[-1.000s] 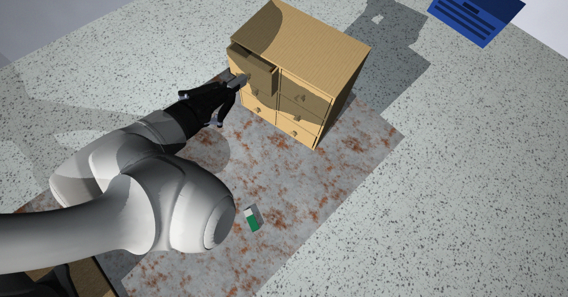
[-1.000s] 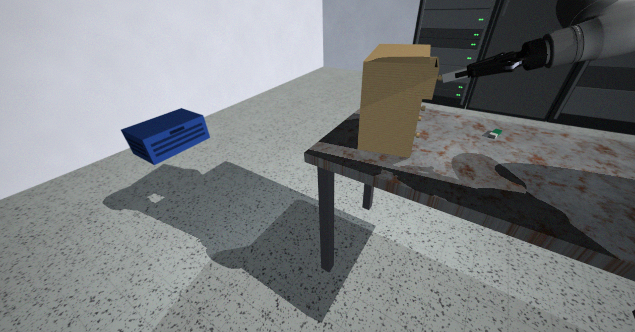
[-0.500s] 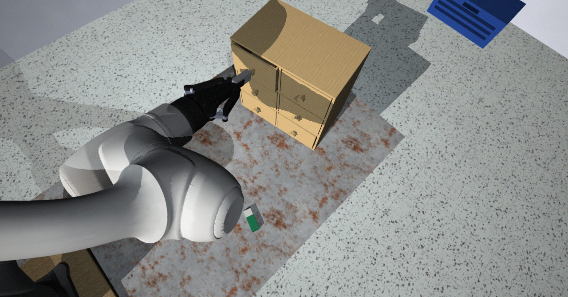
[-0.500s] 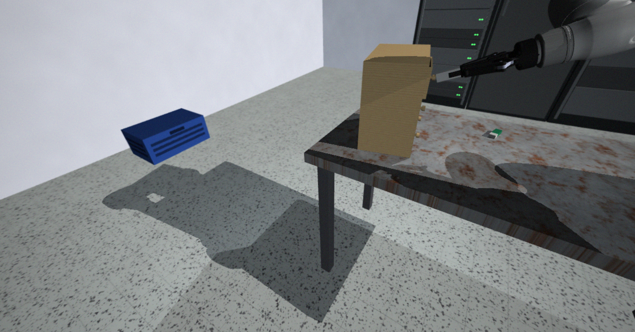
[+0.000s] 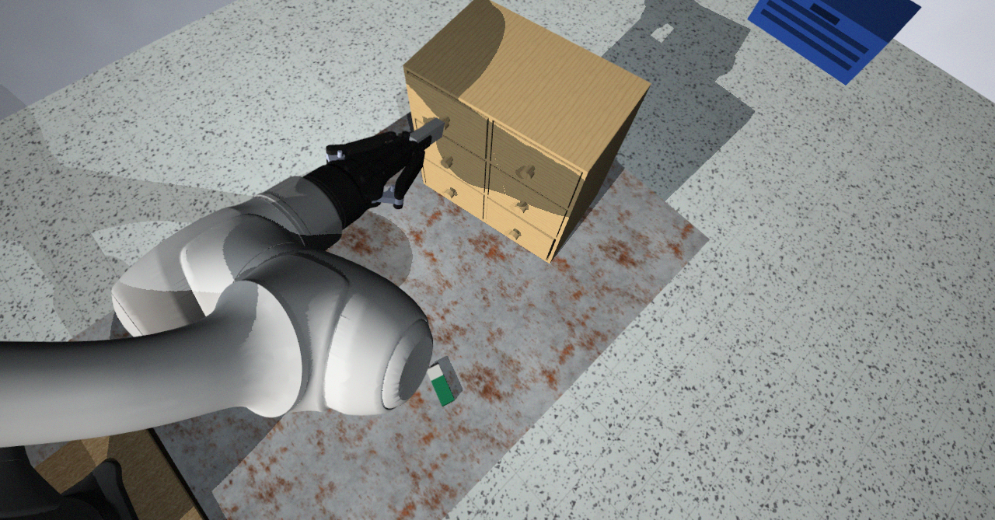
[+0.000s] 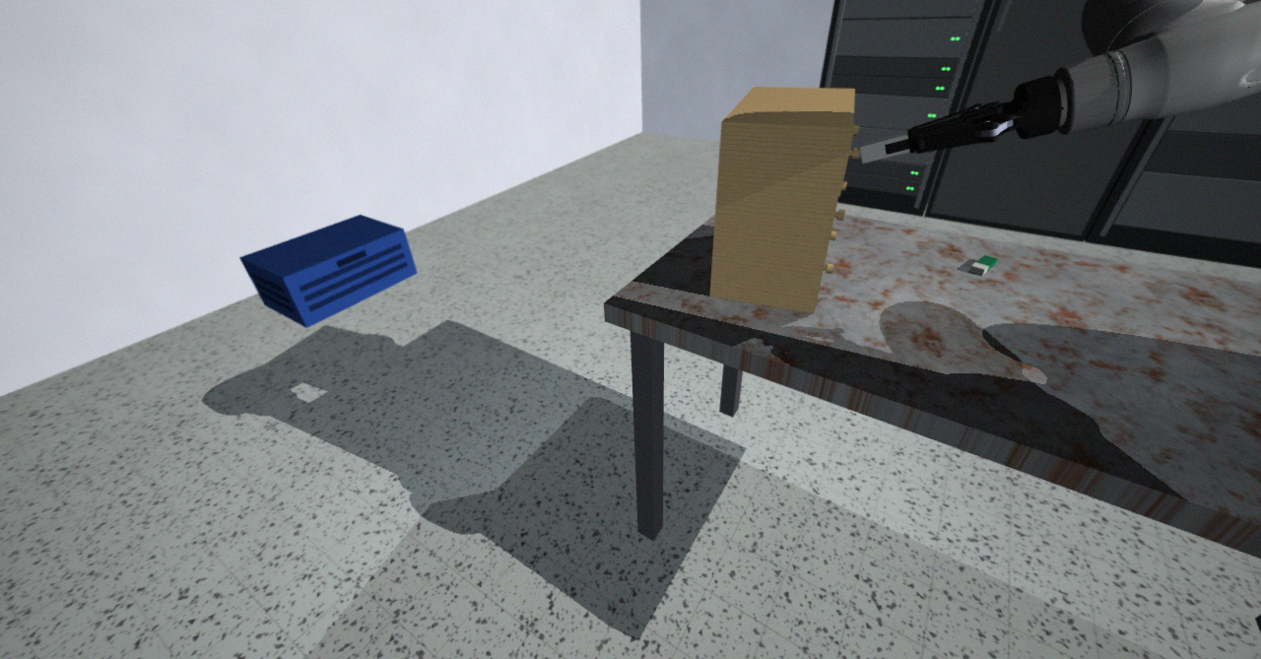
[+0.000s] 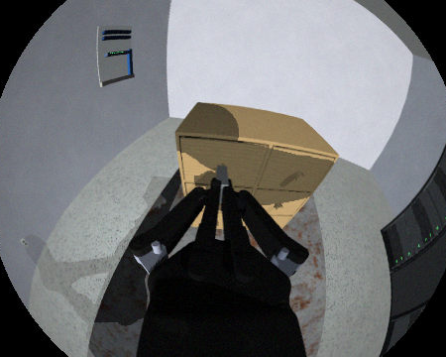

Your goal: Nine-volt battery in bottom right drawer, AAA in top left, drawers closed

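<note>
The small wooden chest (image 5: 556, 85) (image 6: 775, 214) (image 7: 268, 119) stands upright at the table's far end. All its drawer fronts look about flush. The top left drawer (image 5: 462, 123) (image 7: 243, 159) is in. My gripper (image 5: 427, 130) (image 6: 883, 151) (image 7: 221, 174) is shut with nothing seen between the fingers. Its tips are at that drawer's knob; whether they touch it I cannot tell. The bottom right drawer (image 5: 530, 233) is in. I see neither the nine-volt battery nor the AAA battery; the drawers' insides are hidden.
A small green and white block (image 5: 442, 386) (image 6: 983, 263) lies on the table (image 5: 487, 322) (image 6: 1101, 302), near the arm's elbow in the top view. The arm hides part of the table. A blue box (image 5: 821, 29) (image 6: 344, 276) is beyond the chest, off the table.
</note>
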